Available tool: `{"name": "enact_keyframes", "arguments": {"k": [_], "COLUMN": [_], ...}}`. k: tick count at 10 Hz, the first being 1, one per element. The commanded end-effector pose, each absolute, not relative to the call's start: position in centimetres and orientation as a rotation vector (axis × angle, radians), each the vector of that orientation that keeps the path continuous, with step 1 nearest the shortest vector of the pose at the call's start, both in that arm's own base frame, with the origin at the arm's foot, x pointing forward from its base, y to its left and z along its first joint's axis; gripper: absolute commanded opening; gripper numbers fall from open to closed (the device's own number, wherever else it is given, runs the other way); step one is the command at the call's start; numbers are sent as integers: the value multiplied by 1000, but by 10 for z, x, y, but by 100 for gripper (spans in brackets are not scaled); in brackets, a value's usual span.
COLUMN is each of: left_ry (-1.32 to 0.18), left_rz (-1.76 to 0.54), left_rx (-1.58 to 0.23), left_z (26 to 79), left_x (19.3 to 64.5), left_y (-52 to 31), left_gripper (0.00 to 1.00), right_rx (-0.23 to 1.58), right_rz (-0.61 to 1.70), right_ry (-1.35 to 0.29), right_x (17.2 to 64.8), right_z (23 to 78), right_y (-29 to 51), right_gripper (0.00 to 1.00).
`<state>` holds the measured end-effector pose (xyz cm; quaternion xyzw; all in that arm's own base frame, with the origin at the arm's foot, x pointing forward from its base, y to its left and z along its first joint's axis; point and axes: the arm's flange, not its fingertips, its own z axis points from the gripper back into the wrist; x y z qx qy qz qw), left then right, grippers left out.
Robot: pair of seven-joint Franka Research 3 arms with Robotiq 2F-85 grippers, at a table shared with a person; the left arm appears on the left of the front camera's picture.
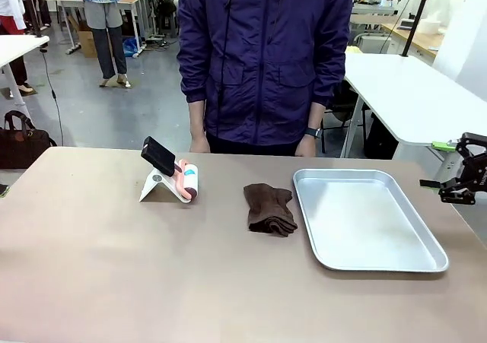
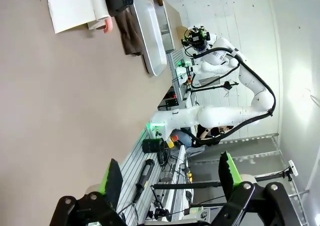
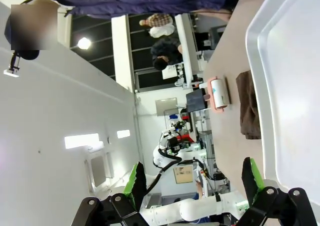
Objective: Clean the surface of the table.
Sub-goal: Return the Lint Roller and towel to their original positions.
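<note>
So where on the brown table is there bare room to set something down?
The table is bare along its whole near edge and left of the lint roller stand. The tray itself holds nothing. The brown cloth lies in the gap between stand and tray, leaving little room there.

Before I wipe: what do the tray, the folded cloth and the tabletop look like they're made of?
The rectangular silver tray: likely metal, brushed, softly reflective. The folded dark brown cloth: soft fabric, perhaps terry, with rumpled folds. The wide brownish-taupe table: smooth matte top, possibly laminate; hard to confirm.
</note>
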<state>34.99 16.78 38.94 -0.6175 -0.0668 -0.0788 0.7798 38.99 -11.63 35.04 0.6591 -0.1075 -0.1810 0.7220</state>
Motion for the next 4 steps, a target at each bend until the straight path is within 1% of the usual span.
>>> {"name": "enact_keyframes", "arguments": {"k": [1, 4], "left_ry": [-136, -136], "left_rz": [-158, -158], "left_rx": [-1328, -1328], "left_z": [391, 391], "left_x": [346, 346], "left_y": [166, 166], "left_gripper": [100, 100], "right_rx": [1454, 1454], "right_rz": [-398, -398], "right_ry": [-232, -232], "right_x": [388, 388], "right_z": [356, 356], "right_y": [-117, -117], "right_gripper": [100, 100]}}
